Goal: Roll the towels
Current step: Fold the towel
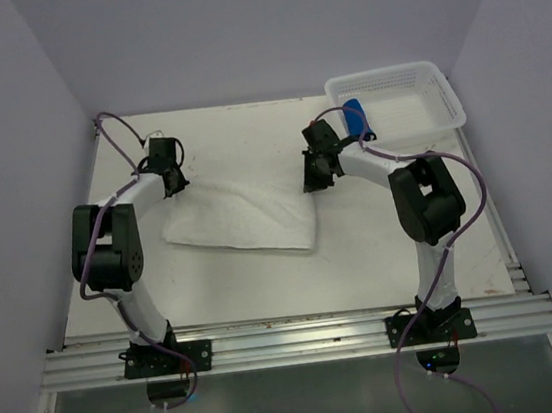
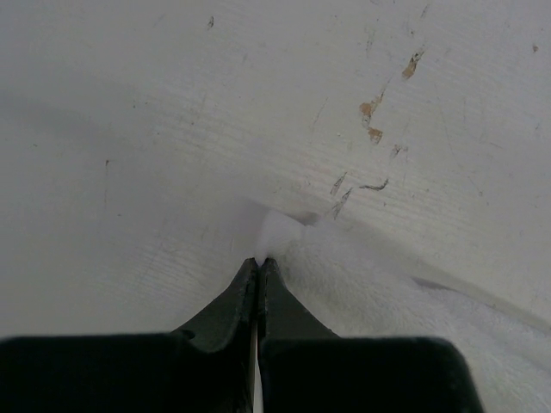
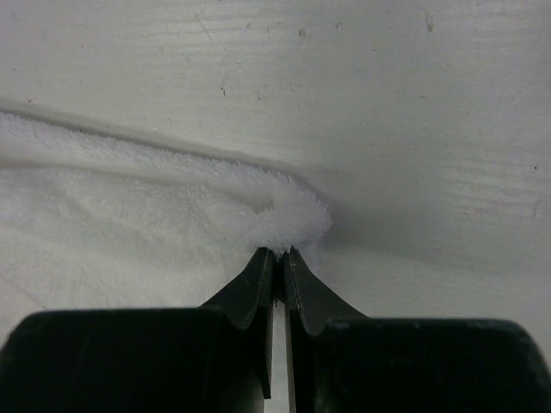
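Note:
The large white towel (image 1: 240, 216) lies folded flat on the table's middle. My left gripper (image 1: 171, 191) is at its far left corner, and in the left wrist view the gripper (image 2: 260, 261) is shut with the towel (image 2: 387, 301) corner pinched at its tips. My right gripper (image 1: 316, 183) is at the towel's far right corner; in the right wrist view the gripper (image 3: 281, 251) is shut on the fluffy folded edge of the towel (image 3: 129, 215). The small blue towel (image 1: 356, 116) shows at the basket's near left corner, partly behind my right arm.
A white perforated basket (image 1: 439, 96) stands at the back right of the table. Purple-grey walls close in the table on three sides. The white table top (image 2: 258, 86) is scuffed, with brown marks (image 2: 370, 110) near the left gripper.

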Robot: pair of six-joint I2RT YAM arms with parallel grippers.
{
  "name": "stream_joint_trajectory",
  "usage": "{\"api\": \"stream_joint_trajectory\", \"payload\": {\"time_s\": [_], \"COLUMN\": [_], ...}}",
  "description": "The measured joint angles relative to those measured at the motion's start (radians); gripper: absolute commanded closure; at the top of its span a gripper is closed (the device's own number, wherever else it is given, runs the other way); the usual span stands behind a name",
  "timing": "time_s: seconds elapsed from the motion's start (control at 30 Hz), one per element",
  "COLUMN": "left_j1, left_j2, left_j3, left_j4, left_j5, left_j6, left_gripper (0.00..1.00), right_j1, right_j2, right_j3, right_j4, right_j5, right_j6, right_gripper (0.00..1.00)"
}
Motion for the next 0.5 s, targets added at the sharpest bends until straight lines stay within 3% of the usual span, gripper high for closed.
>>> {"api": "stream_joint_trajectory", "payload": {"time_s": [0.33,0.4,0.47,0.5], "left_j1": [0.005,0.005,0.005,0.005], "left_j2": [0.041,0.048,0.048,0.048], "left_j3": [0.004,0.004,0.004,0.004], "left_j4": [-0.005,-0.006,-0.006,-0.006], "left_j5": [-0.014,-0.014,-0.013,-0.010], "left_j6": [0.000,0.000,0.000,0.000], "left_gripper": [1.00,1.00,1.00,0.89], "right_j1": [-0.013,-0.014,-0.016,-0.017], "right_j2": [-0.007,-0.010,-0.019,-0.024], "right_j3": [-0.040,-0.044,-0.051,-0.051], "right_j4": [0.048,0.055,0.061,0.058], "right_j5": [-0.005,-0.012,-0.020,-0.023], "right_j6": [0.005,0.004,0.001,-0.004], "right_gripper": [0.93,0.88,0.76,0.69]}}
